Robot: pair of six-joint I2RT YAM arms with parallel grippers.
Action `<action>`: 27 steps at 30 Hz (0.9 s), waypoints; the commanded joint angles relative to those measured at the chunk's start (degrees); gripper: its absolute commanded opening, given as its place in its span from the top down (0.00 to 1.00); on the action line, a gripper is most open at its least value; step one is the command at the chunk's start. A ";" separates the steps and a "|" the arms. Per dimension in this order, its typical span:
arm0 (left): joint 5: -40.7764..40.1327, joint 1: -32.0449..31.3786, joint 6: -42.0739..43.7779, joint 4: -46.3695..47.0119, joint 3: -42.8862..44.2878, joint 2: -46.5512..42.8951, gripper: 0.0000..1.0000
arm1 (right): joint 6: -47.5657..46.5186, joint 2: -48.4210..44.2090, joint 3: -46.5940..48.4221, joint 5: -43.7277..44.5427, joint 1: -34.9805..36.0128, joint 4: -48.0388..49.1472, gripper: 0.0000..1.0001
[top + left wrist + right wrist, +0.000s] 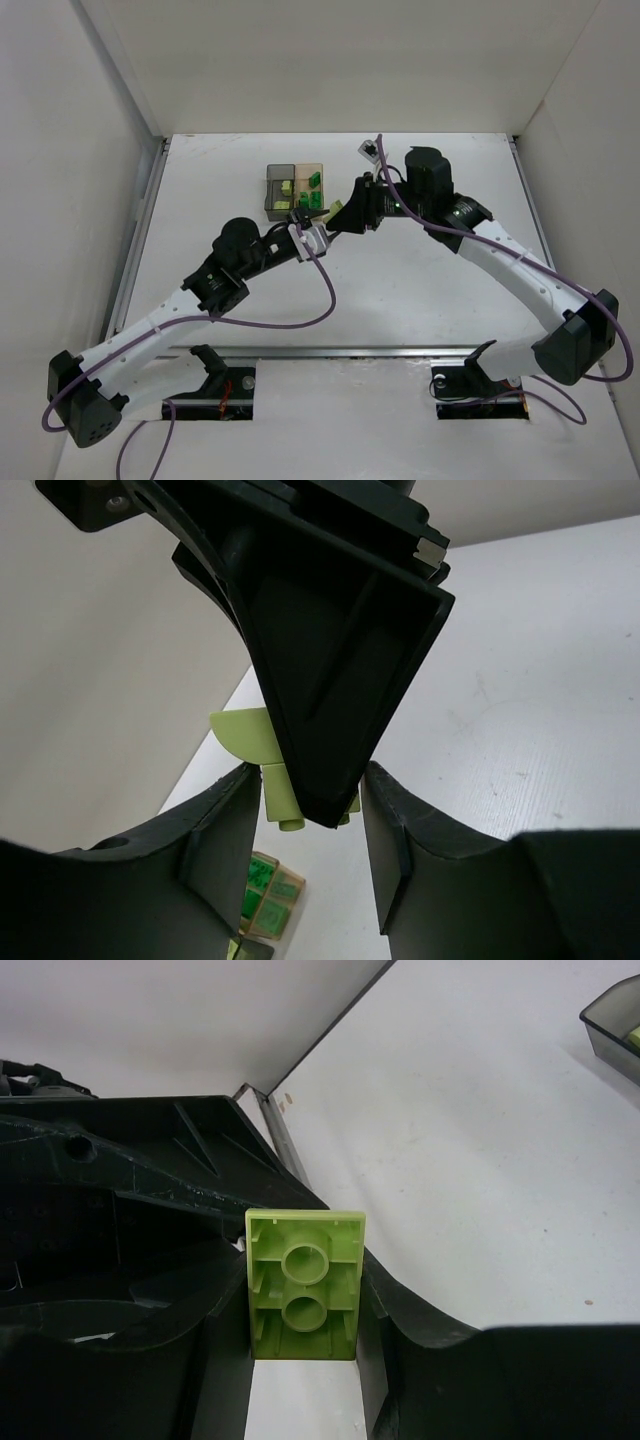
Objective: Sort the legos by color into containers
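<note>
My right gripper (305, 1360) is shut on a pale yellow-green lego (305, 1285), hollow underside facing the camera. In the left wrist view that lego (281, 792) hangs with the right finger's black tip between my left gripper's (310, 870) open fingers; the left finger is very near it. In the top view both grippers meet just below the containers: left (308, 228), right (345, 217). The dark grey box (279, 192) holds a pale lego (286, 187). The amber box (312, 183) holds several dark green legos (312, 182).
The amber box with green legos (262, 895) shows low between the left fingers. A corner of the grey box (615, 1020) sits at the right wrist view's top right. White walls enclose the table (400, 290); purple cables (325, 300) loop along both arms.
</note>
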 commanded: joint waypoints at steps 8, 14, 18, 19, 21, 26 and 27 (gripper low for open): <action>0.79 -0.38 -0.86 1.88 2.45 0.01 0.52 | 1.07 -0.72 3.06 -0.29 0.90 2.95 1.00; 0.27 -0.38 -0.86 3.11 2.45 0.01 0.79 | 1.07 -0.72 3.06 -0.82 0.90 2.95 0.96; -0.26 -0.38 -0.86 3.11 2.45 0.01 1.00 | 1.60 -0.72 3.06 -0.82 0.90 2.95 0.59; -0.87 -0.38 -0.86 3.11 2.45 0.01 1.00 | 1.60 -0.72 3.06 -0.82 0.90 2.95 0.51; -0.87 -0.38 -0.86 2.59 2.45 0.01 1.00 | 1.60 -0.72 3.06 0.05 0.90 2.95 0.32; -0.87 -0.38 0.90 -0.31 1.22 -1.57 1.00 | 2.29 -1.25 3.76 1.82 -0.67 2.95 0.26; -0.87 -0.38 0.90 -0.31 0.61 -1.57 1.00 | 2.30 -1.25 3.76 1.82 -1.29 2.95 0.26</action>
